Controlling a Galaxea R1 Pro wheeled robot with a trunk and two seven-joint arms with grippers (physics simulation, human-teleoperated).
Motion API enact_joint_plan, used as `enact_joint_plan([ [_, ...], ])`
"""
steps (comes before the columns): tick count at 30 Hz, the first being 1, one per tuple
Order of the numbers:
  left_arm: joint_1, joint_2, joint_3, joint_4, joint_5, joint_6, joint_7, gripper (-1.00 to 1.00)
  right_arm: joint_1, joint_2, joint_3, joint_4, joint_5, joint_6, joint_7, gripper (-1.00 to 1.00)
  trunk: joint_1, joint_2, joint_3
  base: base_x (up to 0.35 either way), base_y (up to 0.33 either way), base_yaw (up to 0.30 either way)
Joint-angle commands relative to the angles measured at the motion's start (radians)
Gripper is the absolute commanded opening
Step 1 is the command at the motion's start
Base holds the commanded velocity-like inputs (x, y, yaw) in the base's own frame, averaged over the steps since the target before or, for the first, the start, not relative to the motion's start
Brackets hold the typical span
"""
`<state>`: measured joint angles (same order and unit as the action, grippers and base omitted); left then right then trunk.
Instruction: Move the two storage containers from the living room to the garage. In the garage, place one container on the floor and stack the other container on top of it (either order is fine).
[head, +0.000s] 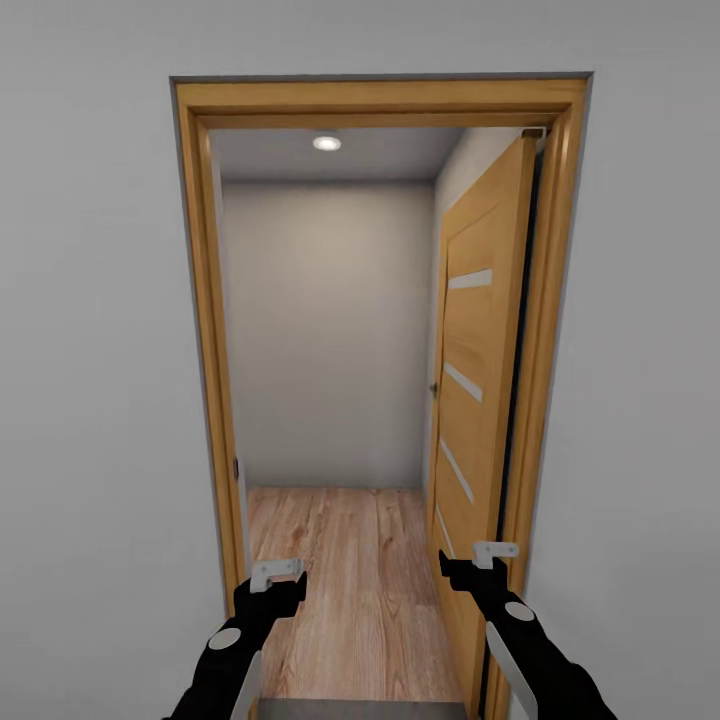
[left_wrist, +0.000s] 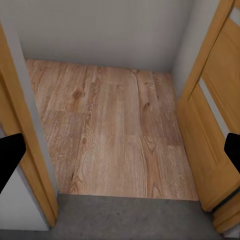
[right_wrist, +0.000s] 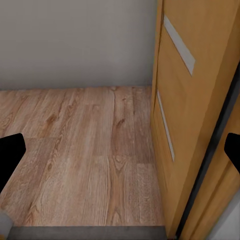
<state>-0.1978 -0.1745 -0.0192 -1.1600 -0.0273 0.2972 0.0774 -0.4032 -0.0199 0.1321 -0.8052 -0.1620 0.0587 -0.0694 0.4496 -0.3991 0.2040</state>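
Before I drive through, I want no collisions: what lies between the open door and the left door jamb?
Only bare wood-plank floor lies between the open door and the left jamb, as the head view and left wrist view show.

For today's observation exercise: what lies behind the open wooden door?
The tan wooden door with pale slats swings inward against the grey side wall. Light wood-plank flooring shows beside it; whatever is behind it is covered.

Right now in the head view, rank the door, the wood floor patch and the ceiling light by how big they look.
1. Door, largest, though it is swung open and seen at an angle.
2. Wood floor.
3. Ceiling light, by far the smallest, and farthest away.
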Motion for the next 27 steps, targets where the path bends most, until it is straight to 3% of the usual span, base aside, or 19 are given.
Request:
enact_joint_plan([
  [1, 0.0, 0.0, -0.001, -0.001, -0.004, 0.005, 0.005, 1.0, 0.0, -0.002, 0.006, -0.002, -0.01, 0.004, -0.007, 1.0, 0.0, -0.001, -0.001, 0.0, 0.0, 0.0],
  [5, 0.0, 0.0, -0.002, -0.001, -0.006, 0.007, 0.007, 1.0, 0.0, -0.002, 0.006, -0.002, -0.01, 0.004, -0.007, 1.0, 0.0, -0.001, -0.001, 0.028, 0.0, 0.0],
  [14, -0.001, 0.0, -0.002, 0.0, -0.006, 0.011, 0.012, 1.0, 0.0, -0.002, 0.006, -0.002, -0.01, 0.004, -0.007, 1.0, 0.0, -0.001, -0.001, 0.247, 0.0, 0.0],
  [22, 0.0, 0.0, -0.002, 0.0, -0.006, 0.01, 0.012, 1.0, 0.0, -0.002, 0.006, -0.002, -0.011, 0.005, -0.007, 1.0, 0.0, -0.001, -0.001, 0.038, 0.0, -0.011],
  [27, 0.0, 0.0, -0.002, 0.0, -0.006, 0.01, 0.012, 1.0, 0.0, -0.002, 0.006, -0.002, -0.011, 0.004, -0.007, 1.0, 0.0, -0.001, -0.001, 0.003, 0.0, -0.174],
])
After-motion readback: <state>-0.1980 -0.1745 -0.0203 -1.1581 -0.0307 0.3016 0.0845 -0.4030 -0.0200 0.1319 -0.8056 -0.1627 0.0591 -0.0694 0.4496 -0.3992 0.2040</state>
